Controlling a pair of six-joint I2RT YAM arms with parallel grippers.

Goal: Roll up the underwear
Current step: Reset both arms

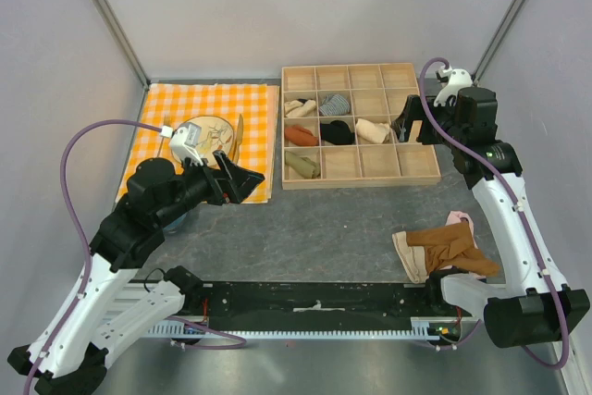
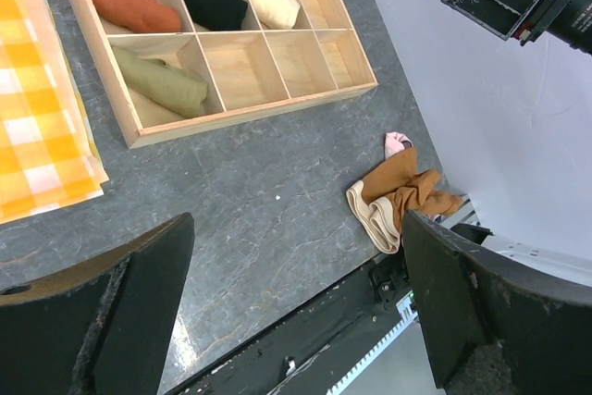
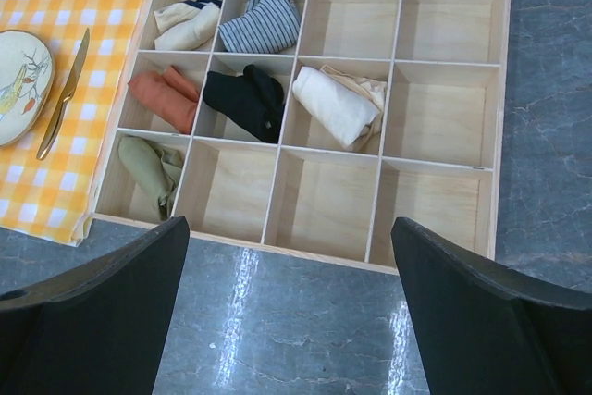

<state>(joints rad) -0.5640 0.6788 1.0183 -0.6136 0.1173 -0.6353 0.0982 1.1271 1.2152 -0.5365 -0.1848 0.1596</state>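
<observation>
A small pile of garments lies at the table's near right. A pale cream waistband (image 1: 407,258) sticks out at its left edge; it also shows in the left wrist view (image 2: 372,215). I take it for the underwear's band; its olive-khaki body is hidden under the rust-brown garment (image 1: 453,245). A pink garment (image 1: 460,220) peeks out behind. My left gripper (image 1: 242,180) is open and empty, in the air left of centre (image 2: 296,228). My right gripper (image 1: 407,127) is open and empty above the front edge of the wooden organiser (image 3: 289,228).
The wooden organiser (image 1: 361,182) stands at the back centre and holds several rolled garments, among them an olive roll (image 1: 301,165) in its front-left cell. An orange checked cloth (image 1: 185,99) with a plate (image 1: 208,131) and a knife (image 1: 239,131) lies at the back left.
</observation>
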